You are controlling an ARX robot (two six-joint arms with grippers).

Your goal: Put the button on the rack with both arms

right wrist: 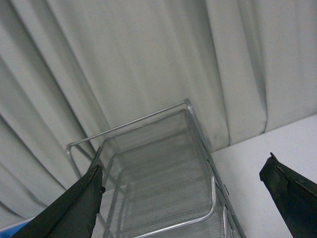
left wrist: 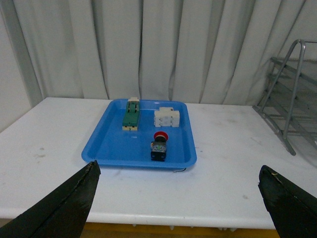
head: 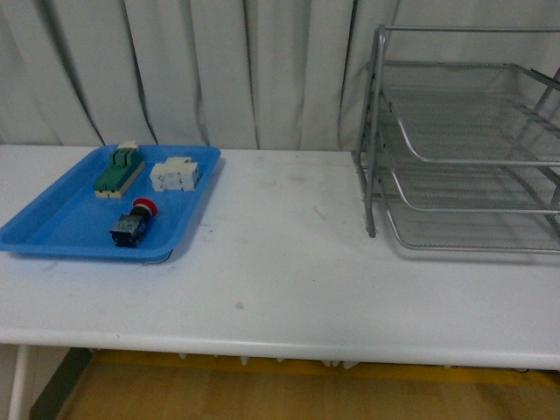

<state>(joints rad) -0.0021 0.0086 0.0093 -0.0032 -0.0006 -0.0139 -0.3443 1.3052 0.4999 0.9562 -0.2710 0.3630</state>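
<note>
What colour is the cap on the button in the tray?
Red; the button has a dark body, seen best in the left wrist view.

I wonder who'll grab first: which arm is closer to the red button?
Left, probably. The left fingers face the button in the blue tray; the right fingers face the rack, with no button in their view.

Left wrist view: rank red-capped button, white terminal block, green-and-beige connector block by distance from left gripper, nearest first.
1. Red-capped push-button with dark body: near part of blue plastic tray, closest to the left gripper.
2. White terminal block, tray's far part, and green-and-beige connector block beside it: too close to call.
</note>
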